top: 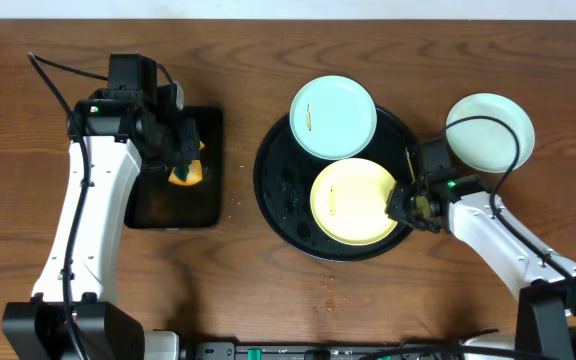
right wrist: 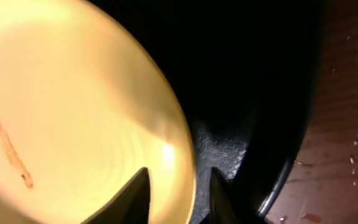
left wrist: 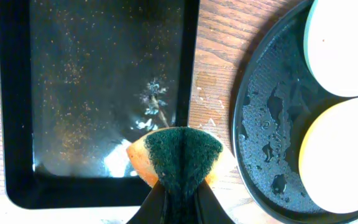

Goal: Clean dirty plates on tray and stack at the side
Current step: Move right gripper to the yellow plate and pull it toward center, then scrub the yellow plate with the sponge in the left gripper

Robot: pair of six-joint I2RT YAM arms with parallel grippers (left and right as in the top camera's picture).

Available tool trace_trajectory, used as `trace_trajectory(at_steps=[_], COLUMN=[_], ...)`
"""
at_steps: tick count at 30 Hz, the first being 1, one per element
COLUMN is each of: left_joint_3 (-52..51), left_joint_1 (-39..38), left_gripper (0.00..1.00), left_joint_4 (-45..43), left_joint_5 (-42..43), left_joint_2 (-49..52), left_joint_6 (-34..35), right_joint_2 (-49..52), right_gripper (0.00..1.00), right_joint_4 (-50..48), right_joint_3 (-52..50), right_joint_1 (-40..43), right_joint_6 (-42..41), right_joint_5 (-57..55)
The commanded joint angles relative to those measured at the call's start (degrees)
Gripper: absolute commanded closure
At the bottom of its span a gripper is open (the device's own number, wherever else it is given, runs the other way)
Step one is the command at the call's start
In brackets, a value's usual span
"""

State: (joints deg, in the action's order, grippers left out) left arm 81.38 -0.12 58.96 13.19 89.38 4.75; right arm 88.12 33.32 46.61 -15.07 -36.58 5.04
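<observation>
Your right gripper (top: 400, 200) straddles the yellow plate (top: 353, 200) at its 3 o'clock rim, jaws apart, nothing pinched. I'd close squarely on that rim and steady the plate before bringing in the sponge (left wrist: 182, 152), which your left gripper (left wrist: 179, 202) clamps above the small tray (left wrist: 17, 124). The plate lies at 5 o'clock on the round tray (top: 278, 190). It is pale and glossy, with a thin brown streak (right wrist: 8, 149) toward its 9 o'clock.

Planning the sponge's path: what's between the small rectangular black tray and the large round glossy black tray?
Only a strip of brown wooden table with a few pale specks; nothing stands on it. Clearest in the left wrist view; overhead agrees.
</observation>
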Motion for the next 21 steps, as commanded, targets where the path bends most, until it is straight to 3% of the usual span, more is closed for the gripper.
trace_trajectory(at_steps=[1,4,7,10,19,21], left_joint_3=[-0.28,-0.28,-0.28,-0.28,-0.28,-0.28], left_joint_1=[-0.11,-0.13,-0.11,-0.11,-0.13,-0.13], left_gripper=[0.92,0.92,0.92,0.92,0.93,0.93], left_joint_4=[0.33,0.35,0.35,0.33,0.09,0.11], left_joint_5=[0.24,0.24,0.22,0.22,0.22,0.22], left_joint_2=[0.11,0.11,0.11,0.11,0.11,0.11], left_joint_6=[0.28,0.28,0.24,-0.63,-2.12,-2.12], right_joint_2=[-0.48,-0.52,-0.52,-0.35,5.95,8.24], right_gripper=[0.65,0.48,0.41,0.47,0.53,0.58], right_joint_4=[0.72,3.10,3.26,1.38,-2.99,-3.85], right_joint_3=[1.09,4.33,6.82,6.69,4.44,4.28], right_joint_1=[-0.31,0.63,2.86,5.01,5.25,5.25], right_joint_6=[12.55,20.13,26.80,31.08,31.52,31.52], right_joint_5=[2.91,2.67,2.73,2.80,5.92,7.76])
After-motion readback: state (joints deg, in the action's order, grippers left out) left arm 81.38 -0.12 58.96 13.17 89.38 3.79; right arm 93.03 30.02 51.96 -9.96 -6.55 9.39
